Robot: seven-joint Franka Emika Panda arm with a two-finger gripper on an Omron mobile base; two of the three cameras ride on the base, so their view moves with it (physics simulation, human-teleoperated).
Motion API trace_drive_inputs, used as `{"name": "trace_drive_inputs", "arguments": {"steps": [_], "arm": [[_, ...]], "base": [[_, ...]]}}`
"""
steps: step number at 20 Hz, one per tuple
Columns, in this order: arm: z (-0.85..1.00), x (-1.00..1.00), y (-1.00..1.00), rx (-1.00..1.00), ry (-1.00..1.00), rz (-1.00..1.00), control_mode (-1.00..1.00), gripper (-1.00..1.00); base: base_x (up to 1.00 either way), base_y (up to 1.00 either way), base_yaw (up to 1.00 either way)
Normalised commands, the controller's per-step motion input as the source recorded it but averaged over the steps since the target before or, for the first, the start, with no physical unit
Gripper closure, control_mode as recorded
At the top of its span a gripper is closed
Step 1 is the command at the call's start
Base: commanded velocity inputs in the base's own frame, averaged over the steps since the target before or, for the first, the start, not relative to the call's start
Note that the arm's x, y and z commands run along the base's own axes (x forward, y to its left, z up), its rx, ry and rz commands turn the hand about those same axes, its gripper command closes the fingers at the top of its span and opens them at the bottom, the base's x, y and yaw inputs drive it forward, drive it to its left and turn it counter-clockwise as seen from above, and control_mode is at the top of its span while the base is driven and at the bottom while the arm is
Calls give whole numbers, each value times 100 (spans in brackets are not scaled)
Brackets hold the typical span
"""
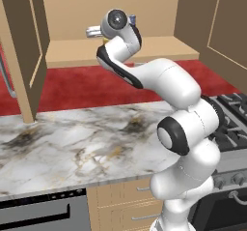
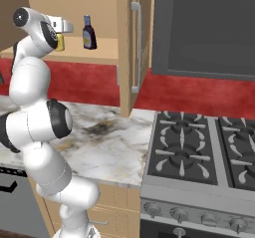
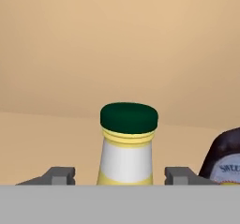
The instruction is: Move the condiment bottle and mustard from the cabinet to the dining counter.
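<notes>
**Desk:** Room around the work?

**Photographer:** Light tan wooden wall cabinet [image 1: 72, 51] with both panelled doors swung wide, the long silver bar handle [image 2: 135, 48] on the right-hand door seen in the right base view. Inner shelf bare to the left of the bottles. Plain back wall close behind them, front shelf edge open toward the arm. Below, a red wall strip, then a white marble worktop with grey and gold veins [image 1: 72, 143], nothing on it, ending at a black gas hob [image 2: 199, 147] on the right.

**Desk:** Task items?

**Photographer:** Both upright on the cabinet shelf. Small yellow mustard bottle with dark green cap [image 3: 127, 143] centred in the hand view. Dark purple-brown condiment bottle with pale cap [image 2: 89, 33] just to its right, apart, not touching.

**Desk:** And the two-finger gripper [image 3: 121, 176]?

**Photographer:** Reached into the cabinet at shelf level, parted around the mustard's body. One dark fingertip [image 3: 61, 175] on each side, a sliver of shelf visible between each tip and the bottle. Nothing gripped, nothing touched. Right-hand tip near the dark bottle's shoulder.
</notes>
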Motion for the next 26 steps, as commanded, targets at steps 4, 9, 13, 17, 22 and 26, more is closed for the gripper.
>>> {"name": "trace_drive_inputs", "arguments": {"steps": [4,9,13,17,22,26], "arm": [[0,0,0,0,0,0,-100,100],[0,0,0,0,0,0,-100,100],[0,-12,0,0,-4,0,-100,100],[0,-57,0,0,-20,4,-100,100],[15,-97,-1,0,-25,9,-100,100],[43,-100,-20,0,-22,18,-100,100]], "base": [[0,0,0],[0,0,0],[0,0,0],[0,0,0],[0,0,0],[0,0,0]]}}
